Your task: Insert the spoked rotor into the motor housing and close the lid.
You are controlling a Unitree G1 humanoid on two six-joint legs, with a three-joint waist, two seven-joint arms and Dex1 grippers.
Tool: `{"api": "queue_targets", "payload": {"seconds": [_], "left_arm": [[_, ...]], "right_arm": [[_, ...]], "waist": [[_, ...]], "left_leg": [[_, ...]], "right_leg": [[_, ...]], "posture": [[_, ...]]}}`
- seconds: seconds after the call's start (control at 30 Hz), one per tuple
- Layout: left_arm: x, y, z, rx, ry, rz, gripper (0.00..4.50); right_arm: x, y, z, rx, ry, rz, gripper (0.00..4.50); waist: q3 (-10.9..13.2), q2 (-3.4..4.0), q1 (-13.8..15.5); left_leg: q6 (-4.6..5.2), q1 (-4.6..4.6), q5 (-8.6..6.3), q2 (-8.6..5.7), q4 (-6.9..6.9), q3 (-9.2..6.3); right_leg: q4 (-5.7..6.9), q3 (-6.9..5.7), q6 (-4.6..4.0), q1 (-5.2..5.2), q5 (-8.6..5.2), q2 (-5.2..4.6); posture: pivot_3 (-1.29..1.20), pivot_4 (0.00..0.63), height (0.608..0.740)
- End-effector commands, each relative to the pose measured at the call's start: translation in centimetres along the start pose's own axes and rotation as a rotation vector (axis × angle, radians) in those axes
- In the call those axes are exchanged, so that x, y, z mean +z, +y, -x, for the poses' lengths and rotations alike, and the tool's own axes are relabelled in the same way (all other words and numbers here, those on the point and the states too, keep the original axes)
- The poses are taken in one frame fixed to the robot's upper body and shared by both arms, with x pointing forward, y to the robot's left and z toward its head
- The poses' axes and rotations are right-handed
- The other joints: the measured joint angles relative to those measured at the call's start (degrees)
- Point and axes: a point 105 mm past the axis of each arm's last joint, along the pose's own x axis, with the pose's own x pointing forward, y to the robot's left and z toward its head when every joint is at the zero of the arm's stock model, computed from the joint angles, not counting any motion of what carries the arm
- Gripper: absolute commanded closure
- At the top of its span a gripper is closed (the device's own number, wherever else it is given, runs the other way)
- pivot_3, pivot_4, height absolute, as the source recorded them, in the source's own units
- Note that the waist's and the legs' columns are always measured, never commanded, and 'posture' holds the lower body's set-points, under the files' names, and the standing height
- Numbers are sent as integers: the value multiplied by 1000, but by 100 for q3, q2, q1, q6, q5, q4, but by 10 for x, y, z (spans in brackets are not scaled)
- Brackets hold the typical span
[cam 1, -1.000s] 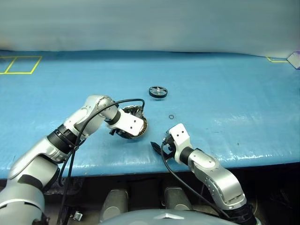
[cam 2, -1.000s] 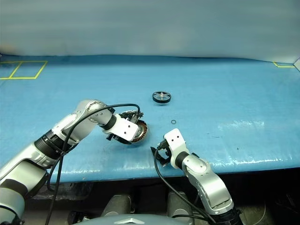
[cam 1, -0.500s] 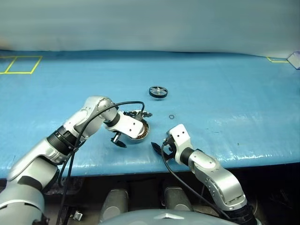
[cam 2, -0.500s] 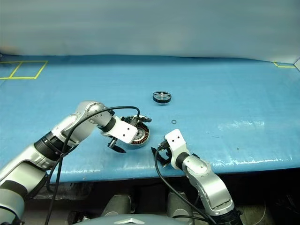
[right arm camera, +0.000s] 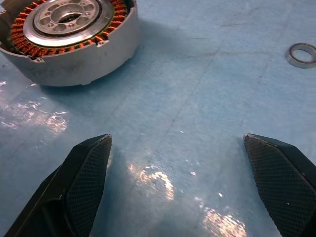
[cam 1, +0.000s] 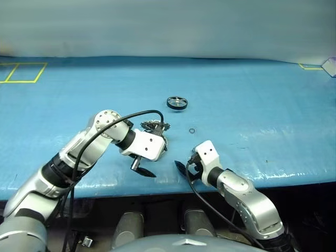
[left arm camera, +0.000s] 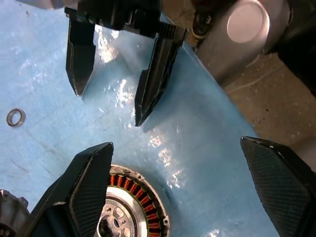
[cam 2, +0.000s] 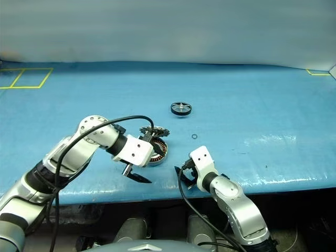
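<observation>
From my station, the head cameras show the round grey metal motor housing (cam 2: 156, 151), copper windings ringing its silvery centre, sitting near the front edge of the blue plastic-covered table (cam 2: 252, 94). My left gripper (cam 2: 143, 157) hangs just in front of and over the housing with its black fingers spread wide and nothing between them. The thin silvery lid (cam 2: 154, 131), notched at the edge, rests against the housing's far side. The black-rimmed spoked rotor (cam 2: 180, 108) lies farther back from the housing, well apart from it, and a small metal ring (cam 2: 194, 136) lies between the two, off to the right. My right gripper (cam 1: 188, 167), also open and empty, sits just right of the housing. The left wrist camera looks past its parted fingers (left arm camera: 89, 185) at the housing's windings (left arm camera: 131, 210), with the right gripper's two fingers beyond and the small ring beside them. The right wrist camera frames the housing (right arm camera: 74, 39) ahead of its own wide-set fingers (right arm camera: 86, 168), the ring lying apart from it.
</observation>
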Motion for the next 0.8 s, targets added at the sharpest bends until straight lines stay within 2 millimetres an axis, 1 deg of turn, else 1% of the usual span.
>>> {"api": "queue_targets", "payload": {"seconds": [0.03, 0.1, 0.2, 0.27, 0.37, 0.4, 0.47, 0.53, 0.6, 0.7, 0.8], "left_arm": [[10, -3, 9, 128, -132, 110, 914], [8, -8, 9, 211, -196, 183, 1642], [3, -14, 11, 363, -300, 281, 2570], [-7, -22, 10, 429, -308, 353, 3247], [-26, -35, 7, 551, -286, 479, 4259], [-31, -36, 7, 616, -280, 493, 4474], [-41, -38, 8, 714, -272, 561, 4474], [-46, -40, 10, 793, -302, 599, 4474], [-54, -43, 9, 872, -300, 617, 4474], [-64, -48, 2, 906, -266, 630, 4474], [-65, -52, -6, 901, -291, 651, 4474]], "right_arm": [[10, -8, 9, -26, -43, 8, 0], [10, -12, 10, -41, -44, 5, 0], [13, -21, 10, -88, -66, -4, 0], [19, -27, 8, -129, -103, -7, 0], [27, -35, 2, -183, -133, 27, 0], [30, -39, 0, -211, -146, 22, 0], [35, -48, -6, -263, -164, 8, 0], [39, -52, -13, -280, -177, -19, 0], [40, -55, -25, -295, -175, -37, 0], [44, -58, -37, -313, -185, -55, 0], [46, -62, -45, -336, -201, -90, 0]], "waist": [[0, 0, 0], [2, -1, 0], [2, -1, 5], [2, -1, 4], [4, 2, 20], [4, 2, 33], [4, 2, 68], [5, 2, 82], [4, 2, 91], [4, 4, 102], [5, 7, 89]], "left_leg": [[0, 0, 0, 0, 1, -3], [0, 4, 0, 1, 0, -4], [0, 6, 0, 2, 0, -3], [0, 6, 0, 3, 0, -3], [-1, 9, 0, 4, 0, 1], [-1, 10, 0, 3, 0, 2], [-1, 8, 0, 3, 1, 6], [-1, 8, 0, 3, 2, 9], [-1, 7, 0, 3, 2, 9], [-1, 5, 0, 1, -2, 12], [-1, 4, 0, -1, -10, 13]], "right_leg": [[-1, 0, 0, 0, 0, -1], [-1, 2, 1, 1, 0, -7], [-3, 2, 1, 1, 0, -11], [-3, 1, 1, 1, 0, -12], [-2, 2, -1, 0, -1, -14], [-3, 3, -1, 2, -1, -17], [-4, 3, -1, 0, -1, -22], [-5, 2, -1, 1, -1, -25], [-5, 0, -1, 2, -1, -28], [-6, 0, -2, -2, 0, -28], [-7, 0, -5, -7, -2, -27]], "posture": [[0, 150, 740], [0, 150, 740], [0, 150, 740], [0, 150, 740], [0, 150, 740], [0, 150, 740], [0, 150, 740], [0, 150, 740], [0, 150, 740], [0, 150, 740], [0, 150, 740]]}}
